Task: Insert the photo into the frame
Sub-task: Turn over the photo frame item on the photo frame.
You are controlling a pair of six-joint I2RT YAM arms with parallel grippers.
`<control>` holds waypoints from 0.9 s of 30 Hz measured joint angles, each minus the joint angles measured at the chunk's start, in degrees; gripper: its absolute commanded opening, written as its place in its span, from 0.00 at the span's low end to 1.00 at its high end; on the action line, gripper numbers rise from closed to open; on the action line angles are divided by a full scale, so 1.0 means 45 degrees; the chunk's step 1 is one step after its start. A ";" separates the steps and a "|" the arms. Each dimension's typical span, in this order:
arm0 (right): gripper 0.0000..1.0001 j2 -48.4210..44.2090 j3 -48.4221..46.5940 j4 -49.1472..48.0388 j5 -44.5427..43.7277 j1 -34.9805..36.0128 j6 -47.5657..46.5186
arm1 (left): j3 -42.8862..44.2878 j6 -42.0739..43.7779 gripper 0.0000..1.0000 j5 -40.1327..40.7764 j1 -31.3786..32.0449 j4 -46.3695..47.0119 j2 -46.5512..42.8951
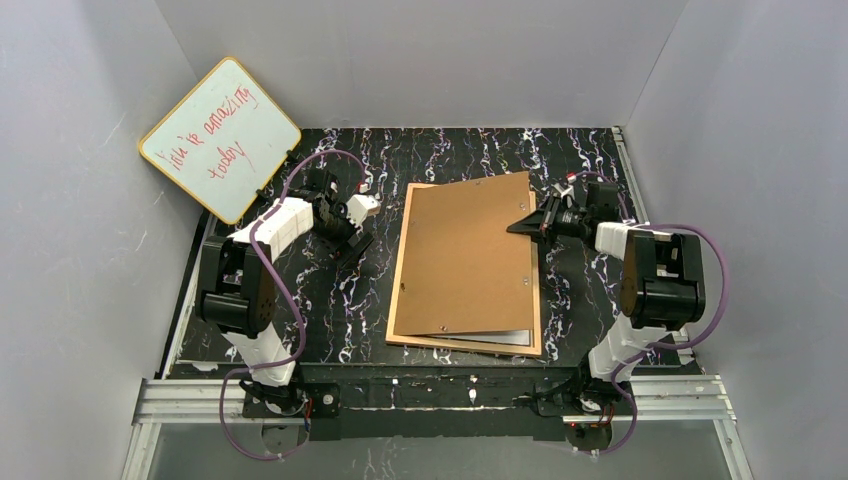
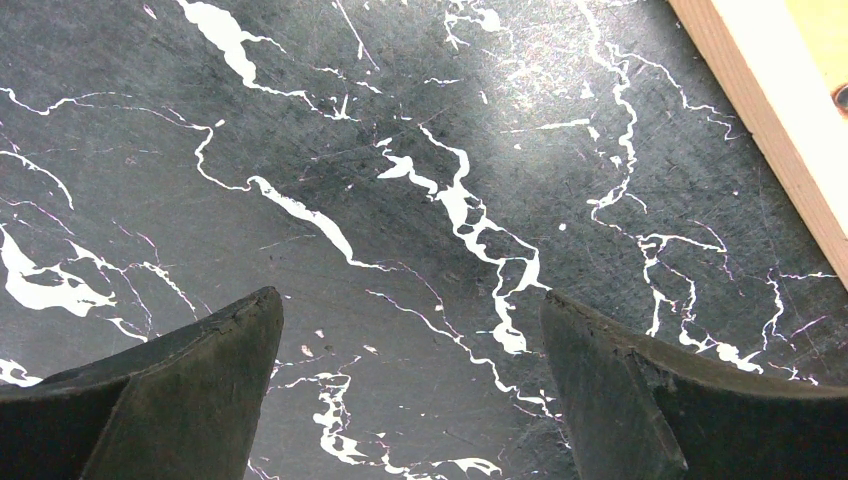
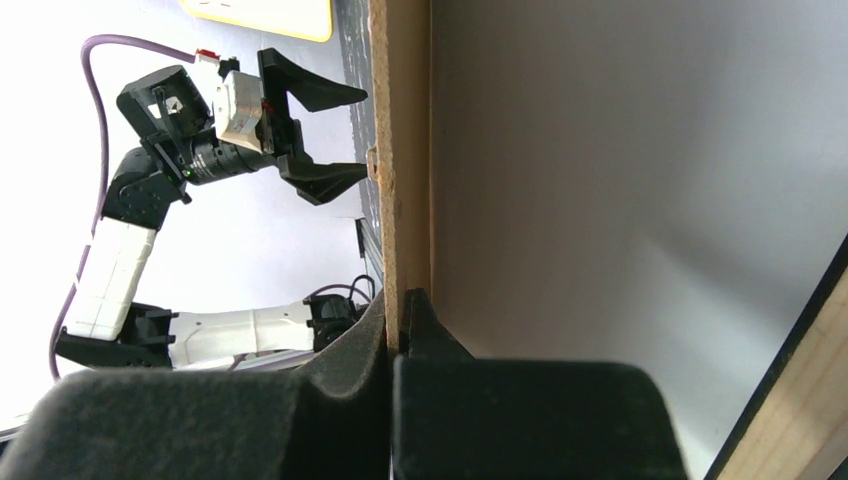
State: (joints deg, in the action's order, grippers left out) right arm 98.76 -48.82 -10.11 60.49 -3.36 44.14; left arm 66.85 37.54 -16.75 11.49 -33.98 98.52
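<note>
The light-wood frame lies flat in the middle of the black marbled table. Over it sits the brown backing board, skewed and raised along its right side. My right gripper is shut on that right edge; in the right wrist view its fingers pinch the thin board. A pale strip that looks like the photo peeks out below the board, and a pale sheet shows under it. My left gripper is open over bare table, left of the frame's rail.
A yellow-rimmed whiteboard with red writing leans in the back left corner. Grey walls close in the table on three sides. A metal rail runs along the near edge by the arm bases.
</note>
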 measured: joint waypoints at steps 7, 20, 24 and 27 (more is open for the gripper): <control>0.01 0.0019 0.0155 -0.0170 -0.0340 0.0316 0.0121 | 0.0000 0.0044 0.98 0.0005 0.0000 0.0000 0.0000; 0.41 0.0568 -0.1156 0.1341 -0.2365 0.2123 -0.0471 | 0.0000 0.0049 0.98 0.0117 0.0000 -0.0199 0.0000; 0.73 0.0510 -0.1501 0.2657 -0.4065 0.2710 -0.0928 | 0.0000 0.0044 0.98 0.0219 0.0000 -0.0223 -0.0010; 0.97 0.0335 -0.1588 0.3619 -0.5221 0.2754 -0.1195 | -0.0019 -0.0005 0.98 0.0257 0.0000 -0.0189 -0.0034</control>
State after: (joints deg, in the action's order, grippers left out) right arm 100.27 -55.96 6.17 36.99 9.04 38.76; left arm 66.76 37.52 -15.59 11.49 -34.83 98.37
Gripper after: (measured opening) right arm 0.741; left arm 0.981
